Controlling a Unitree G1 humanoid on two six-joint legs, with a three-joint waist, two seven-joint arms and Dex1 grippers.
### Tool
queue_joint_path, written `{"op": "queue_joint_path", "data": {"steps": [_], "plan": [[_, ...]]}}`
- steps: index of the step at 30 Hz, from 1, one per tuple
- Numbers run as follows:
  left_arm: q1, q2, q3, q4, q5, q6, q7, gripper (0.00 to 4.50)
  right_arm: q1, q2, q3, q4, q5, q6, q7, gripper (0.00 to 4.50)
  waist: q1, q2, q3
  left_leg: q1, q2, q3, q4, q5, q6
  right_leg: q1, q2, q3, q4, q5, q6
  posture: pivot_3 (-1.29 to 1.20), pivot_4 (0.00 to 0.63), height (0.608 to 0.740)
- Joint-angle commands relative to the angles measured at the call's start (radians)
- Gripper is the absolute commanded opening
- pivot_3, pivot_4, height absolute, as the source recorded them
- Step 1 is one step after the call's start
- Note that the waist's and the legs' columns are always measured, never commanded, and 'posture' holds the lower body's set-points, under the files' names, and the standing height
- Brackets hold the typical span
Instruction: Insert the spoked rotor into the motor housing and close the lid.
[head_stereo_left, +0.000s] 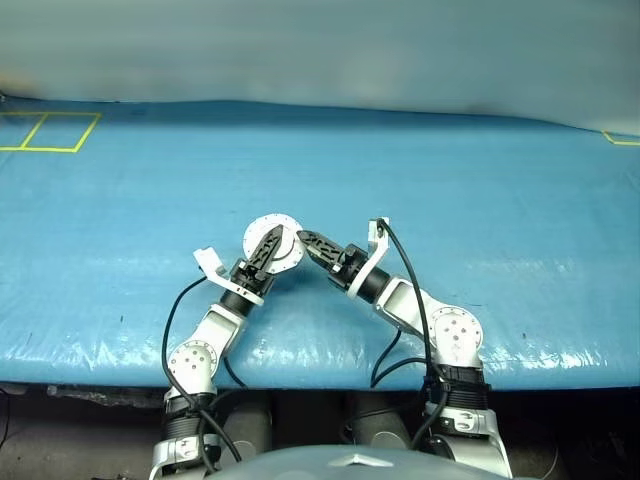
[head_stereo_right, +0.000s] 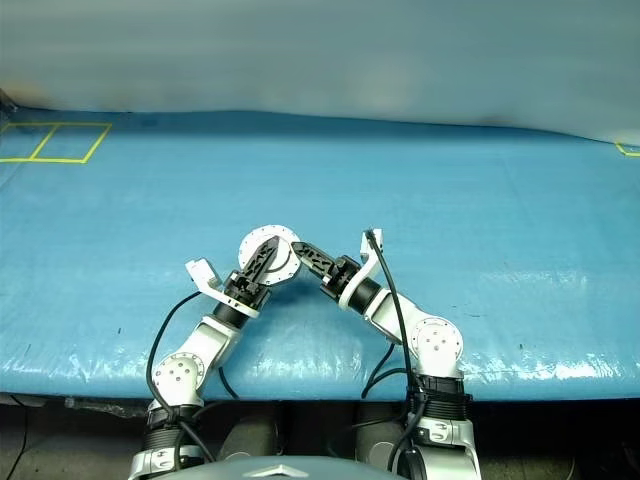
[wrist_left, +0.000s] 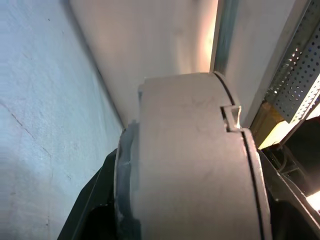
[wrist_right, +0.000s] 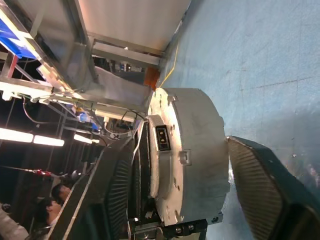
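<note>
Motor housing (head_stereo_left: 272, 243) sits lifted just above the blue table cover (head_stereo_left: 480, 210), well in from the front edge and between the two arms, turned so that its round silver face with a ring of small holes points up toward the head camera. The left gripper (head_stereo_left: 268, 250) has it: the left wrist view shows the grey drum wedged between the two black fingers (wrist_left: 95, 200), one on each flat side, so the jaws are part-open and closed on the body. That grip across the faces probably leaves the rim free for the other arm. The right gripper (head_stereo_left: 312, 245) reaches in from the opposite side; in its wrist view the jaws are spread wide, one ribbed finger (wrist_right: 260, 180) standing clear of the drum, so it holds nothing. My guess is that it is letting go after handing the housing over. Whether the rotor is already inside cannot be told.
</note>
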Motion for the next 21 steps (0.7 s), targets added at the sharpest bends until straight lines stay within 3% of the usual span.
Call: {"op": "queue_joint_path", "data": {"steps": [1,8,14,21], "plan": [[-0.003,-0.071,0.018,0.011,0.011,-0.050,0.014,2.77,-0.014,0.001,0.022,-0.099,-0.012,-0.043,0.056,3.14,0.000,0.000,0.000,0.000,0.000,0.000,0.000,0.000,0.000,0.000,0.000,0.000,0.000,0.000,0.000,0.00,0.150,0.740],[-0.093,-0.085,0.144,0.080,0.056,-0.286,0.125,2.77,-0.020,-0.029,0.017,-0.097,-0.092,-0.101,0.052,3.14,0.005,-0.002,0.000,0.000,0.000,0.000,0.001,0.000,0.000,0.000,0.000,0.000,0.000,0.000,0.000,0.00,0.150,0.740],[-0.183,-0.023,0.268,0.132,0.059,-0.371,0.211,2.77,-0.010,-0.037,0.012,-0.096,-0.093,-0.090,0.047,3.14,0.012,-0.003,0.001,-0.001,0.000,0.000,0.001,0.000,0.000,0.000,0.000,0.000,0.000,0.003,0.003,0.00,0.150,0.740],[-0.251,0.076,0.271,0.262,0.216,-0.379,0.325,2.77,-0.020,-0.038,0.039,-0.089,-0.135,-0.092,0.046,3.14,0.017,-0.004,0.001,0.002,-0.001,0.000,0.002,0.000,0.000,0.002,0.000,0.000,0.000,0.004,0.006,0.00,0.150,0.740]]}}
